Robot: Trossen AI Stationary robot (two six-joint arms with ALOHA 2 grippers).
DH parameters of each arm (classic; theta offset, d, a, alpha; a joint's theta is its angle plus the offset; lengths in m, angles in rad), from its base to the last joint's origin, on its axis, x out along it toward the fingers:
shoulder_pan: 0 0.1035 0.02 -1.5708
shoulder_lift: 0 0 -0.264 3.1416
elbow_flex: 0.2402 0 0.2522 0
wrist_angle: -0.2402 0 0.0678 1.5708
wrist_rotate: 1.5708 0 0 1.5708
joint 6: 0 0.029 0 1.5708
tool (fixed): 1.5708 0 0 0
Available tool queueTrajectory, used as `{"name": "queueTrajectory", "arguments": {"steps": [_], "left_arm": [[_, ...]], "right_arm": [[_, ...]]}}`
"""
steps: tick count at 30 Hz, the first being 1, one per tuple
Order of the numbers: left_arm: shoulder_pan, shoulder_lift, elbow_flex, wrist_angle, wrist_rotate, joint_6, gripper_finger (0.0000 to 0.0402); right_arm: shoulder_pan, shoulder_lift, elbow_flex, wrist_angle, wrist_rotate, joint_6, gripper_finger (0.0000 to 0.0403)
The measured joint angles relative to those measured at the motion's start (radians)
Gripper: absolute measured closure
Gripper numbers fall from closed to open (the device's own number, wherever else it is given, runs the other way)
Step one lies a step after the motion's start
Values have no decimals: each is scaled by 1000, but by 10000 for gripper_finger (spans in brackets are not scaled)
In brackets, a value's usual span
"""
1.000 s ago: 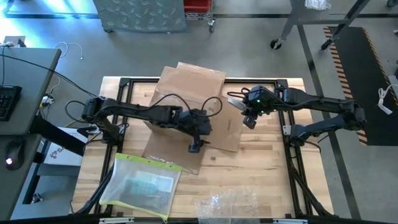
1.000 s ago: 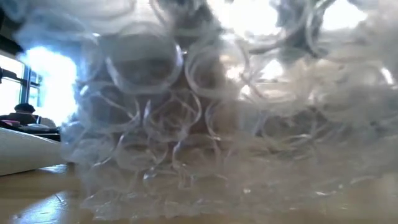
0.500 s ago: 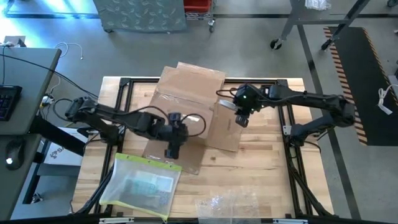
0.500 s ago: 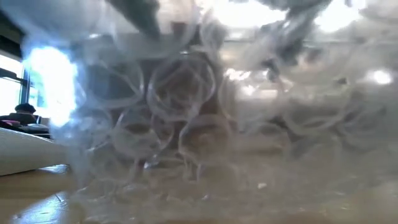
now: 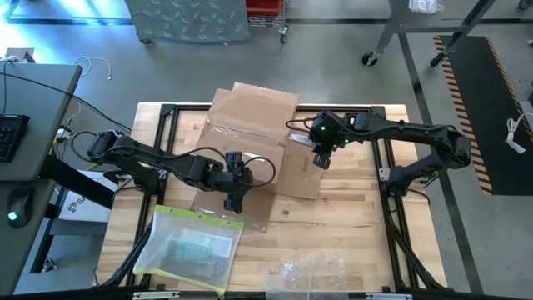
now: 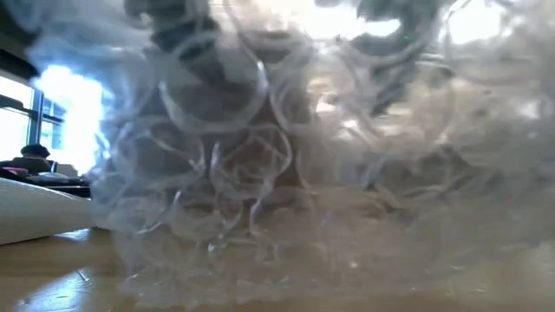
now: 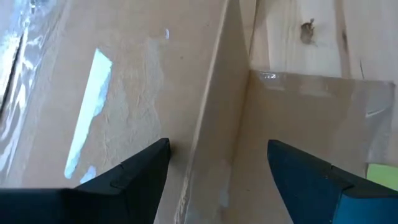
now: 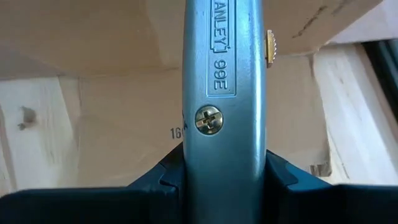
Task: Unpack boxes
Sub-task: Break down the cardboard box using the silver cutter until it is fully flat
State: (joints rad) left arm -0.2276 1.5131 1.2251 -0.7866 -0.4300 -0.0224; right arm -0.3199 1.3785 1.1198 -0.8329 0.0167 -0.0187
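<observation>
The brown cardboard carton (image 5: 254,146) lies on the far middle part of the wooden table (image 5: 358,225), its flaps spread open and flat around it. The left gripper (image 5: 232,202) hangs over the near flap of the carton, its 2 fingers (image 7: 134,174) standing wide apart with an upright edge of cardboard between them, not pressed by either. The right gripper (image 5: 320,161) is over the carton's right flap and is clamped narrow on a grey metal utility knife (image 8: 224,93), whose handle runs straight out between the pads. A clear sleeve with a yellow edge (image 5: 190,248) lies on the table nearer than the carton, just beside its near flap. Crinkly bubble film (image 6: 286,165) sits well nearer than the carton at the table's edge, filling the low view
</observation>
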Motion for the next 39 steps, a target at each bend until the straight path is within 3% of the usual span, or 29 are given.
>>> {"name": "queueTrajectory", "arguments": {"steps": [6, 18, 39], "left_arm": [[0, 0, 0, 0, 2, 5, 147], [1, 0, -1, 0, 6, 0, 147], [1, 14, 0, 1, 5, -10, 147]], "right_arm": [[0, -34, 0, -1, 26, 18, 310], [-1, 36, 0, 49, 55, 11, 310], [28, 30, -2, -13, 102, -8, 310]]}}
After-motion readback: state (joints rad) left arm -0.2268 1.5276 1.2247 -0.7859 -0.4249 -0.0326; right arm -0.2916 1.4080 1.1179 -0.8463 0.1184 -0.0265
